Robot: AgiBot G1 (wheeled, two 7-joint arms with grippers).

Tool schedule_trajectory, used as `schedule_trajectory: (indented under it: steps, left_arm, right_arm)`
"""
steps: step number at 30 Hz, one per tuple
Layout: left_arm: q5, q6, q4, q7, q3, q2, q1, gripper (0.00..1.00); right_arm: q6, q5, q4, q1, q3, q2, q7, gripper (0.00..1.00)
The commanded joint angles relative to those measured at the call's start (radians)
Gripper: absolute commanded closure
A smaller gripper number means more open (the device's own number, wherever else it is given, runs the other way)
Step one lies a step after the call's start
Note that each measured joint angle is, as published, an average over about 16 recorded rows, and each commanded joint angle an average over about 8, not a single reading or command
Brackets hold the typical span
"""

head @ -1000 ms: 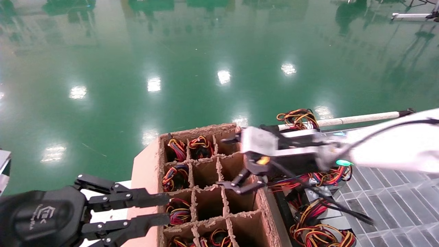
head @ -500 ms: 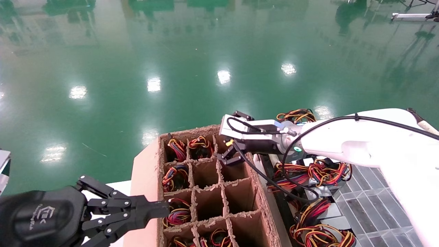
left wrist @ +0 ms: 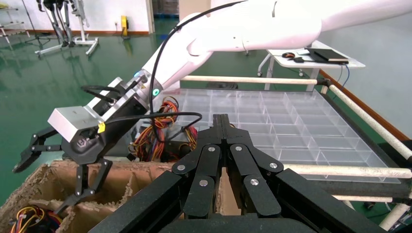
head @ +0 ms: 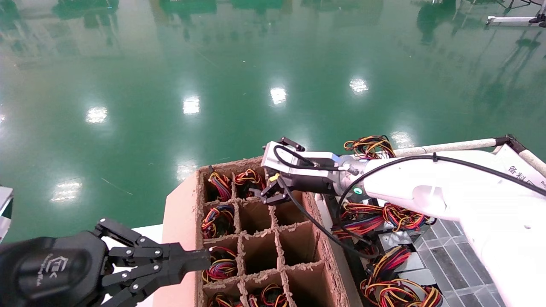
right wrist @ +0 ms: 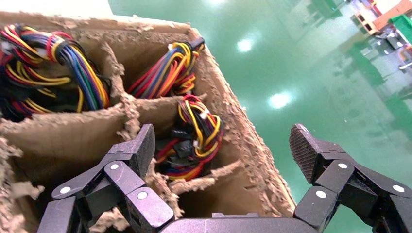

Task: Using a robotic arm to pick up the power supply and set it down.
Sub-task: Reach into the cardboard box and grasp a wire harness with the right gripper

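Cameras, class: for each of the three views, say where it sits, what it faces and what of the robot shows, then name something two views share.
Head view: on the robot's head, looking down at the cardboard box; both arms show.
Left wrist view: behind the left gripper, facing the right gripper.
Right wrist view: behind the right gripper, facing a power supply.
Shared: all three show the box.

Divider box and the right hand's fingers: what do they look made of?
Divider box: looks like brown corrugated cardboard, matte, with fuzzy torn edges along its partitions. Fingers of the open right hand: probably black plastic or coated metal links with silver rivets; the inner pad shows a fine textured grip pattern.
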Motion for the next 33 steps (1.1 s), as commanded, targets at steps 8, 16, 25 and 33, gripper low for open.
schedule_trajectory:
  steps: [8,16,25,33]
  left_arm:
    - [0.0,0.0,0.0,0.0,0.0,0.0,0.0,0.0]
    - [0.0,0.0,0.0,0.0,0.0,0.0,0.0,0.0]
    - [0.0,0.0,0.0,0.0,0.0,0.0,0.0,0.0]
    - [0.0,0.0,0.0,0.0,0.0,0.0,0.0,0.0]
  right_arm:
    - [0.024,0.053,0.032,-0.021,-0.062,-0.001,0.025,1.0]
    - [0.042,0.095,0.048,-0.026,-0.129,0.001,0.042,1.0]
    - [0.066,0.144,0.05,-0.031,-0.177,0.003,0.038,1.0]
    - [0.075,0.188,0.041,-0.038,-0.207,0.005,0.027,1.0]
